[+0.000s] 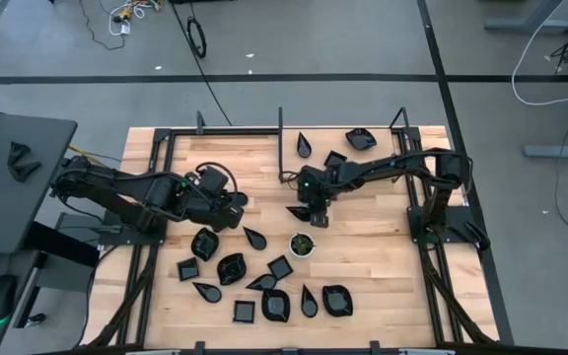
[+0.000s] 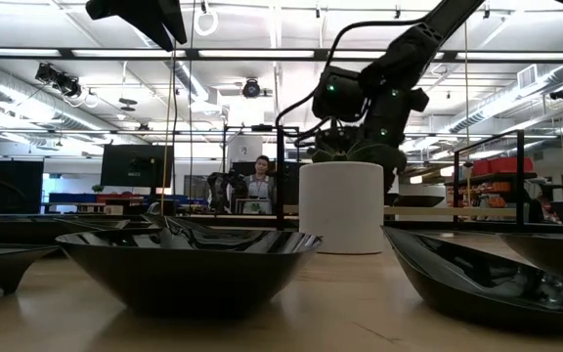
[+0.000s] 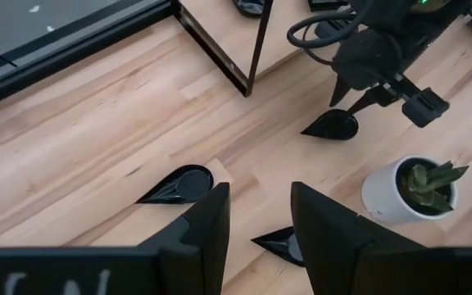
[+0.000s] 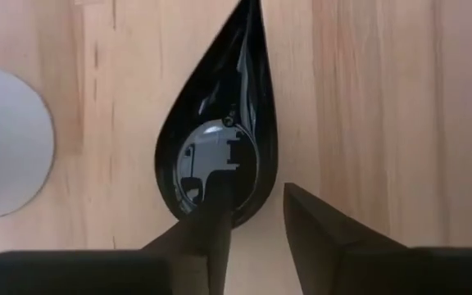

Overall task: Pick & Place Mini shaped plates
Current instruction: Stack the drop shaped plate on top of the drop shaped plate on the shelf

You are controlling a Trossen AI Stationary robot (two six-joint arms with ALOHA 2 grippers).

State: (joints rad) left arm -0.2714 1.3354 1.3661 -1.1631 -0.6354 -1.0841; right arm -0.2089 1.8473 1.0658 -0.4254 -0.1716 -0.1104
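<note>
- Right gripper [image 4: 252,221]: fingers parted, straddling the rounded rim of a glossy black teardrop-shaped plate [image 4: 220,139] lying flat on the wooden table [image 4: 383,98]; one finger [image 4: 211,225] overlaps the rim, whether clamped cannot be told.
- White round pot [image 4: 6,139]: just beside that plate.
- Left gripper [image 3: 259,221]: fingers apart, empty; two more black teardrop plates [image 3: 179,184] lie just ahead.

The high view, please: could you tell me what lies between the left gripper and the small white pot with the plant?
One teardrop plate lies on that stretch, between the left gripper and the white pot. The high view shows it; otherwise there is bare wood.
</note>
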